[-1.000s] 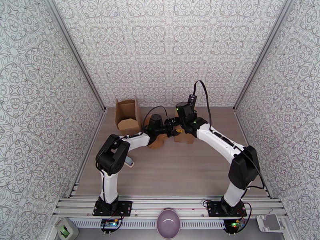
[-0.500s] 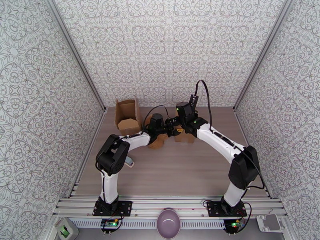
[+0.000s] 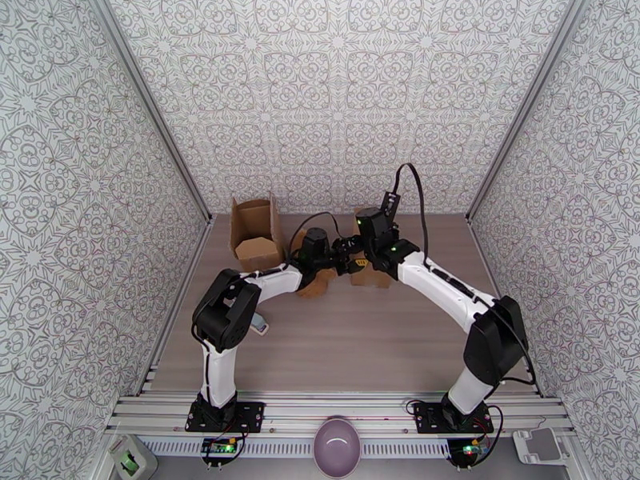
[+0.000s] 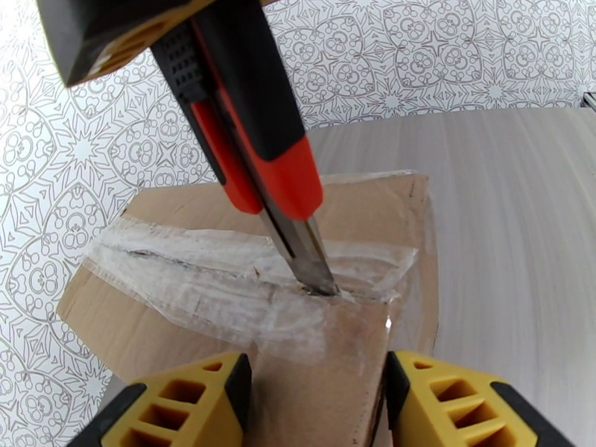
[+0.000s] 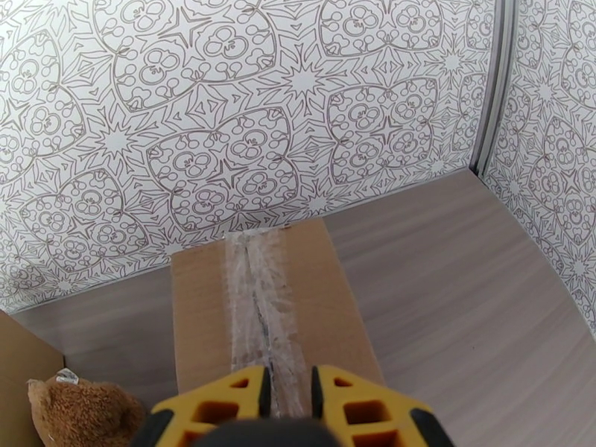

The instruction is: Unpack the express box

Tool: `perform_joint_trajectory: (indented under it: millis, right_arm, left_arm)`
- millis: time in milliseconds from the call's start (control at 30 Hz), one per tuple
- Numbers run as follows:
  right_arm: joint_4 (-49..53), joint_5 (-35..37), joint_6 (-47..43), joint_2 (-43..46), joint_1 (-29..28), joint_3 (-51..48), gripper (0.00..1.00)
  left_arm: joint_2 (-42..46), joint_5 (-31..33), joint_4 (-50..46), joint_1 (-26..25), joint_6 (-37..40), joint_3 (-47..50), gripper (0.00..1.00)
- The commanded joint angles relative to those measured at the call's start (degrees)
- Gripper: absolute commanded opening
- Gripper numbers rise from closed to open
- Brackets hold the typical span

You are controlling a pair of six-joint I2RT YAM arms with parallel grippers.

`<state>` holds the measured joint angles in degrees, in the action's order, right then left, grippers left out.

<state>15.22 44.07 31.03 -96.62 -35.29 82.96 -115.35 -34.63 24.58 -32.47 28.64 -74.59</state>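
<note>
right pincer on knife, blade in tape of sealed box

Right gripper fingers nearly together on knife, above taped box at table's far edge. Brown plush toy left of box.

White wall panels printed with a grey floral-geometric pattern seen at 9, 12 and 3 o'clock, joined by silver aluminium corner posts, pale grey-brown wood-grain tabletop enclosed between them, silver slotted aluminium rail laid across 6 o'clock, all evenly lit.
</note>
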Motion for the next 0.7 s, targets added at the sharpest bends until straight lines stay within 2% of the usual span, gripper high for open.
perform_joint_trajectory:
  millis: [0, 367, 667]
  right_arm:
    - [6.75, -14.87, -6.19, 3.68, -7.16, -3.15, 0.0]
    - [5.81, -19.59, -7.49, 5.27, -7.14, -5.94, 0.0]
    - [3.0, -21.95, -4.49, 7.83, -7.14, -10.79, 0.0]
  left_arm:
    - [-4.27, 15.63, -7.62, 1.71, -10.12, -3.29, 0.53]
    - [-4.64, 15.47, -7.98, 2.19, -11.49, -3.83, 0.53]
    - [-4.88, 14.86, -7.46, 2.86, -13.55, -4.05, 0.52]
